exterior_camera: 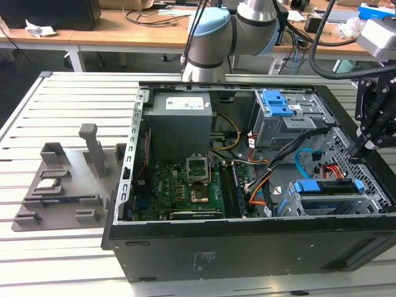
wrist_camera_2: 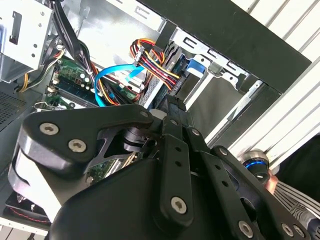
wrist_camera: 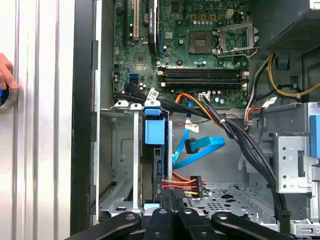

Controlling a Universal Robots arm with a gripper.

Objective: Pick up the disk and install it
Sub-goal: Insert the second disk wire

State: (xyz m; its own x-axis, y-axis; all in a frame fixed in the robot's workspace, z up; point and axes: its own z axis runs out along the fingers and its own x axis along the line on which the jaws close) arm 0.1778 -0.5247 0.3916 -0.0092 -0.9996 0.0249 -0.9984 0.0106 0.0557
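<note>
You have the gripper point(exterior_camera: 359, 150) at the disk's point(wrist_camera: 154, 165) rear end, its long axis running straight away along the drive cage point(exterior_camera: 331, 201); finger state I cannot tell.

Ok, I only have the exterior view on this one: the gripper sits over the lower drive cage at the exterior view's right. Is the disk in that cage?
Observer: Yes. In the first wrist view the disk stands on edge in a cage slot.
Operator: Is the blue cable plugged into it?
Observer: No. The blue data cable ends in a plug hanging free beside the disk, apart from it.
Operator: Anyone near the case?
Observer: A person's hand lies on the slatted table, outside the case wall.
</note>
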